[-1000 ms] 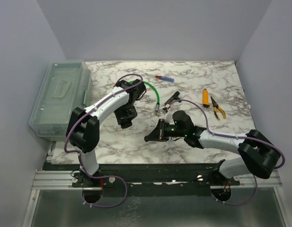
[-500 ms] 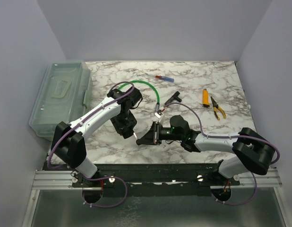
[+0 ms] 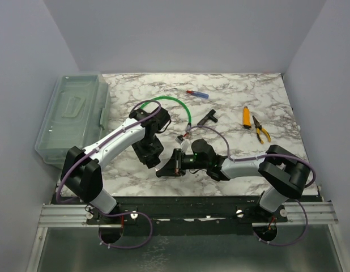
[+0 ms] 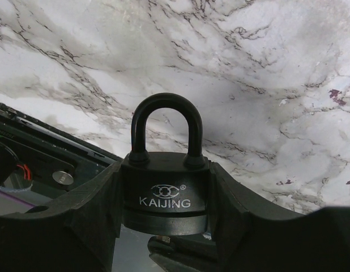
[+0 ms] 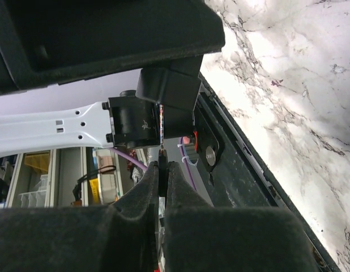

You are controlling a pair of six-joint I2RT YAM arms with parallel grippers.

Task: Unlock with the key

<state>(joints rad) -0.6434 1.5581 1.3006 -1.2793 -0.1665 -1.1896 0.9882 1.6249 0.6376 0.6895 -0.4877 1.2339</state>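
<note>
A black padlock (image 4: pixel 164 195) marked KAIJING sits clamped by its body in my left gripper (image 4: pixel 163 198), its closed shackle (image 4: pixel 163 113) pointing away over the marble. In the top view my left gripper (image 3: pixel 150 152) hangs near the table's front, and my right gripper (image 3: pixel 163 170) lies just beside it. My right gripper (image 5: pixel 162 170) is shut on the key (image 5: pixel 162 161), seen edge-on. The key's tip points at the underside of the padlock (image 5: pixel 169 90) and is very close to it. Contact with the keyhole is hidden.
A clear plastic box (image 3: pixel 73 116) stands at the left. A green cable (image 3: pixel 180 105) loops behind the left arm. Farther back lie a blue screwdriver (image 3: pixel 197 94), a black T-shaped tool (image 3: pixel 208 117), a yellow knife (image 3: pixel 246 115) and pliers (image 3: pixel 261 129).
My right gripper has slid left along the front edge with the key, up to the left gripper. The left gripper dropped slightly toward the front with the padlock.
</note>
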